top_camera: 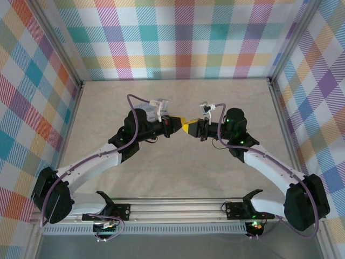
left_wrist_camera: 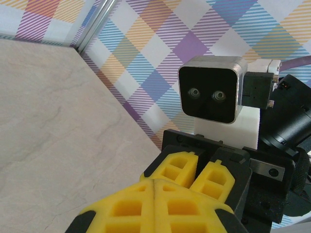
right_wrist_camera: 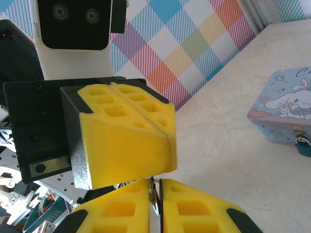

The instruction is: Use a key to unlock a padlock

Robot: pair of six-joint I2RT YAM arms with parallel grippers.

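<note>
Left end effector (right_wrist_camera: 165, 145) and right end effector (left_wrist_camera: 197, 170) are meeting tip to tip above the marbled table (right_wrist_camera: 233, 160), probably to pass the key (right_wrist_camera: 154, 191). Left is pressing its 2 pocketed yellow pads together. Right has its jaws still slightly open around the thin metal key. The teal padlock (right_wrist_camera: 303, 147) is hanging from the latch of the glossy tin box (right_wrist_camera: 284, 109).

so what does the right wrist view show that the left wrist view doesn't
Right wrist has: the tin box with the padlock at its front, cut by the frame edge; the key, a thin sliver between the still-open jaws of the right gripper; the left arm's camera.
Left wrist has: the right arm's camera, face-on.
Both have: the left gripper, jaws shut, tip to tip with the right gripper; the table; the plaid wall.
</note>
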